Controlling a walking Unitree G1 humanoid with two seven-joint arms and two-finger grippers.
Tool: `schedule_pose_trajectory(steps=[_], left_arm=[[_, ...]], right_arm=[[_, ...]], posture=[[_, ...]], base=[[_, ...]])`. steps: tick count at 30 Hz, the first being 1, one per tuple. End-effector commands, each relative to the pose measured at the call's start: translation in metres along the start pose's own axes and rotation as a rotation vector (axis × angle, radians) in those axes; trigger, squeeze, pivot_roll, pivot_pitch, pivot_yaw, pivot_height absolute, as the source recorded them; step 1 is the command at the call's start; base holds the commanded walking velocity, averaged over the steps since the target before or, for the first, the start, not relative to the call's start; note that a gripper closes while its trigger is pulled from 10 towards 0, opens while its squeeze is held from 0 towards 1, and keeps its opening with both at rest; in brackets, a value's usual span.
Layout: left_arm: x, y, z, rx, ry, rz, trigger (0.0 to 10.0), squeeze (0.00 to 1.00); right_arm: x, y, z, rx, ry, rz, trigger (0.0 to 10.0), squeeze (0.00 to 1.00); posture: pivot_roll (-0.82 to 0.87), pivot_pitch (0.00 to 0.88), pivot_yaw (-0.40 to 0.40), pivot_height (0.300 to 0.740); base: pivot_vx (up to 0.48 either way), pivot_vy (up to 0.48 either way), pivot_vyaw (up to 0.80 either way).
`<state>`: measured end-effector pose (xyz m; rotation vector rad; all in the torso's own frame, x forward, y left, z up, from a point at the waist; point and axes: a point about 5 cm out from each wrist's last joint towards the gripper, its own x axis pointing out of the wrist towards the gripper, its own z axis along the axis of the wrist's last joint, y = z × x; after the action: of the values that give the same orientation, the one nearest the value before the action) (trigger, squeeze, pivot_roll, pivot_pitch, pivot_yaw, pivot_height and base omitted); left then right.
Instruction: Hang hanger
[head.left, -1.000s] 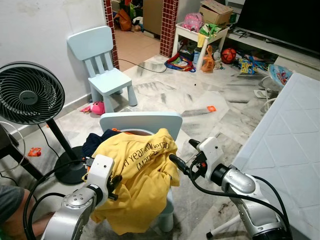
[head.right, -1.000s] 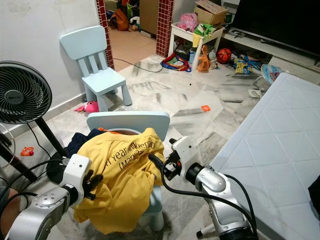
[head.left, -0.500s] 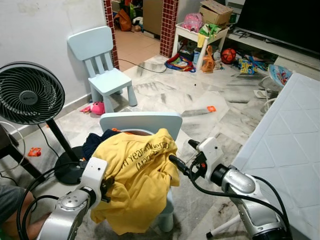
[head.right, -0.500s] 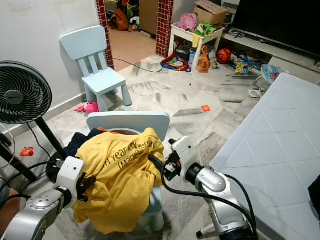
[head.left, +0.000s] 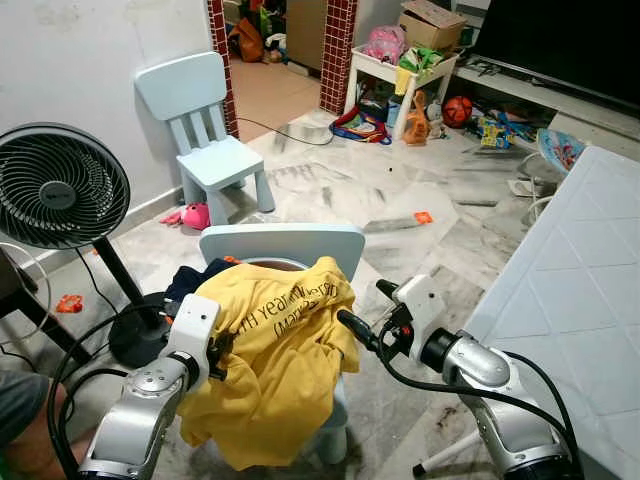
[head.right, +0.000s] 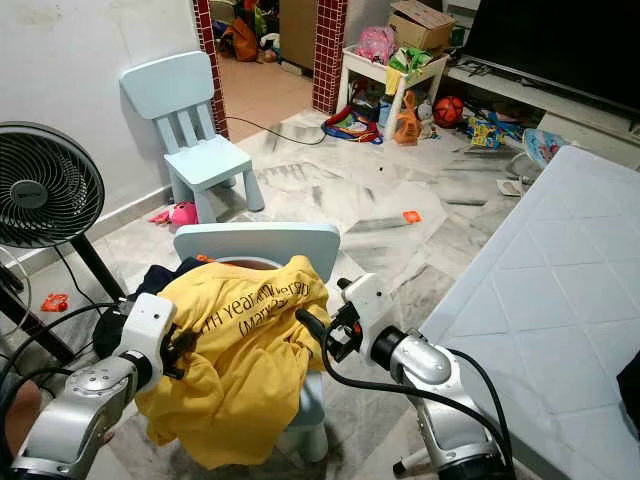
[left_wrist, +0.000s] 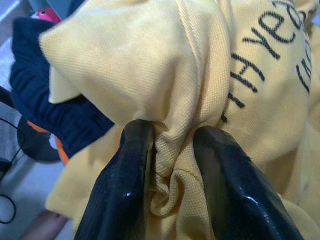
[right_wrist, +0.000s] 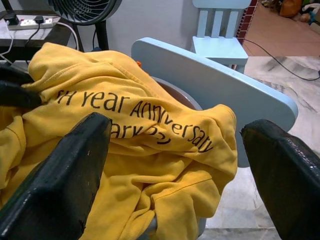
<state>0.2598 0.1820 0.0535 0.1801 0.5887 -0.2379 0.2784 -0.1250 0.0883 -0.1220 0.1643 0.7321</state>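
Hanger: none discernible. Yellow shirt (head.left: 285, 365), lower centre of frame, draped over pale blue chair (head.left: 285, 243). Soft, light, limp; likely to sag. Left gripper (left_wrist: 167, 165) jaws clenched on a fabric fold; right gripper (head.left: 362, 312) jaws released beside it. Suggested hold: collar or shoulders.

The yellow shirt (head.left: 280, 350) covers most of the near chair (head.left: 290, 243), hiding its seat and whatever lies under the cloth. A dark garment (left_wrist: 55, 107) is half buried beneath it. A person's arm (head.left: 25, 420) is cut off at the corner.
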Motion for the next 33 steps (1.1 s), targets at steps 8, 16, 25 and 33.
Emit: schedule_pose_trajectory(steps=[8, 16, 25, 33], left_arm=[[0.000, -0.006, -0.021, 0.007, 0.065, -0.054, 0.0, 0.00], [-0.002, -0.009, -0.028, 0.032, 0.087, -0.072, 0.0, 0.00], [-0.007, 0.002, -0.008, 0.041, -0.114, 0.090, 0.0, 0.00], [-0.022, 0.000, 0.016, 0.059, -0.383, 0.151, 0.0, 0.00]], right_arm=[[0.000, 0.000, -0.001, -0.004, 0.013, -0.001, 10.0, 0.00], [0.000, 0.000, -0.001, -0.002, 0.017, 0.000, 10.0, 0.00], [0.000, -0.002, -0.002, 0.014, 0.017, -0.005, 10.0, 0.00], [0.003, -0.014, -0.001, 0.110, 0.015, -0.063, 10.0, 0.00]], posture=[[-0.09, 0.059, -0.048, 0.740], [-0.09, 0.060, -0.050, 0.740], [-0.09, 0.054, -0.054, 0.740], [-0.06, 0.032, -0.066, 0.740]], base=[[0.000, 0.000, 0.00], [0.000, 0.000, 0.00], [0.000, 0.000, 0.00], [0.000, 0.000, 0.00]])
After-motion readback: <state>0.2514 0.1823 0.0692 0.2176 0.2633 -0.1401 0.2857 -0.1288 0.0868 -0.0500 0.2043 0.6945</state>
